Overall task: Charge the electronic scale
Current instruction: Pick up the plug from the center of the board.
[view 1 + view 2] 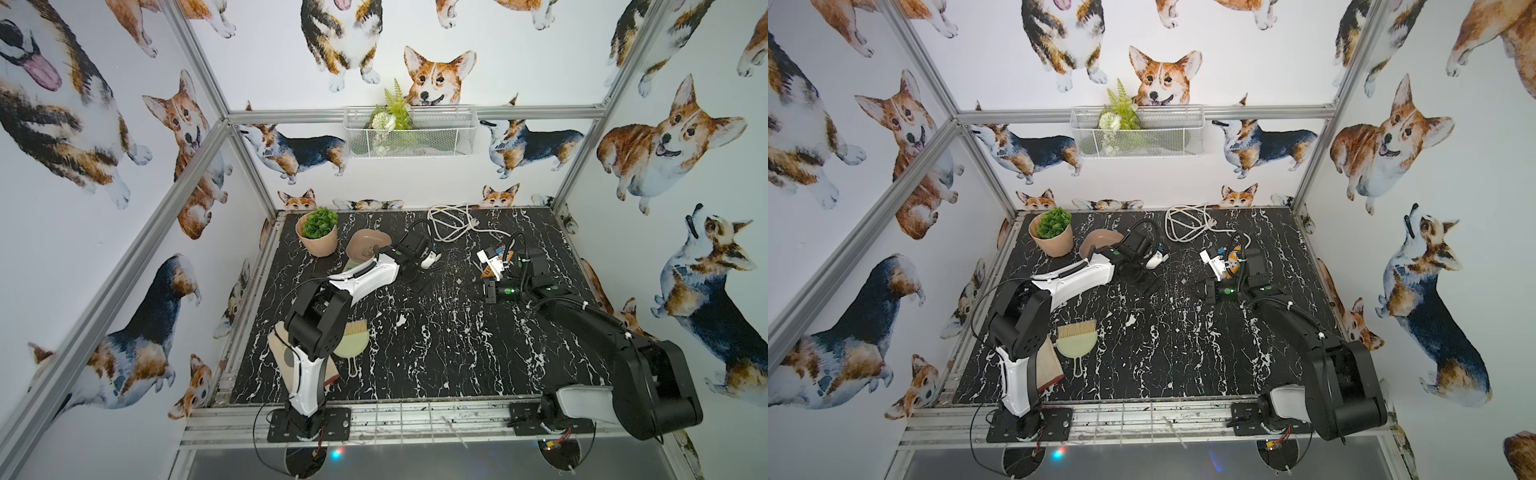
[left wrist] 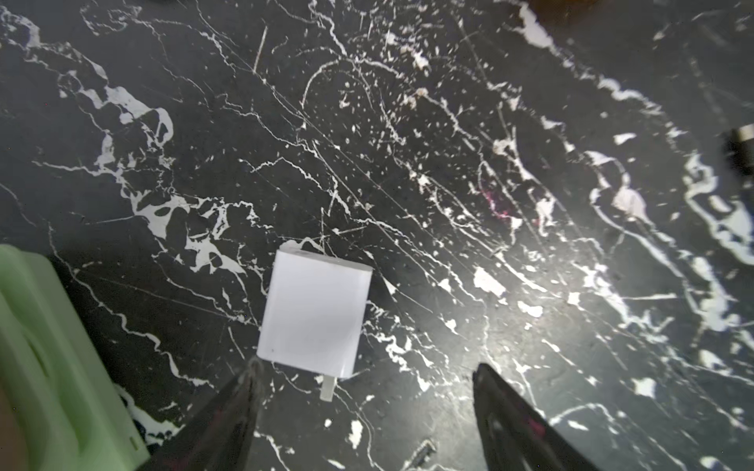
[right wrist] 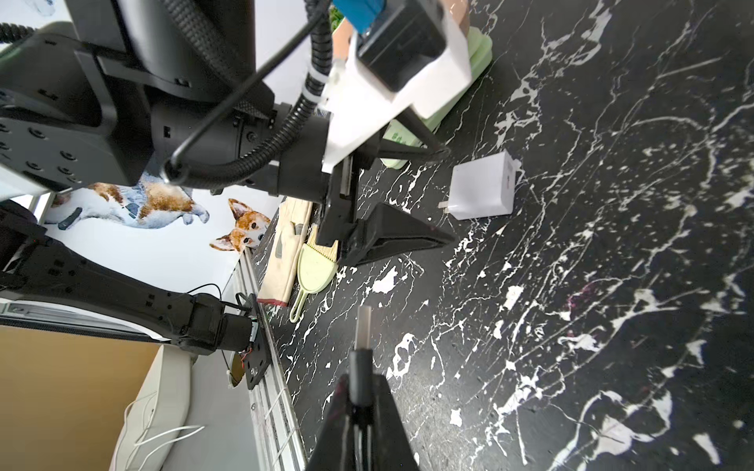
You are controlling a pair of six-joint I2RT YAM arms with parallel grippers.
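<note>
The electronic scale (image 1: 365, 245) stands at the back left, its pale-green body (image 2: 49, 346) at the edge of the left wrist view. A small white cube charger (image 2: 314, 314) lies flat on the black marble table, its prongs toward my left gripper (image 2: 367, 371). That gripper is open, with one fingertip beside the charger's corner and nothing between the fingers. The right wrist view shows the charger (image 3: 483, 191) just ahead of the left gripper (image 3: 449, 195). My right gripper (image 3: 361, 383) is shut on a black USB plug (image 3: 363, 326), whose metal end points toward the left arm.
An orange power strip (image 1: 489, 272) lies partly under the right wrist. A coiled white cable (image 1: 453, 224) is at the back, a potted plant (image 1: 318, 232) at the back left. A green brush (image 1: 351, 338) and a beige cloth (image 1: 278, 345) lie near the left arm's base.
</note>
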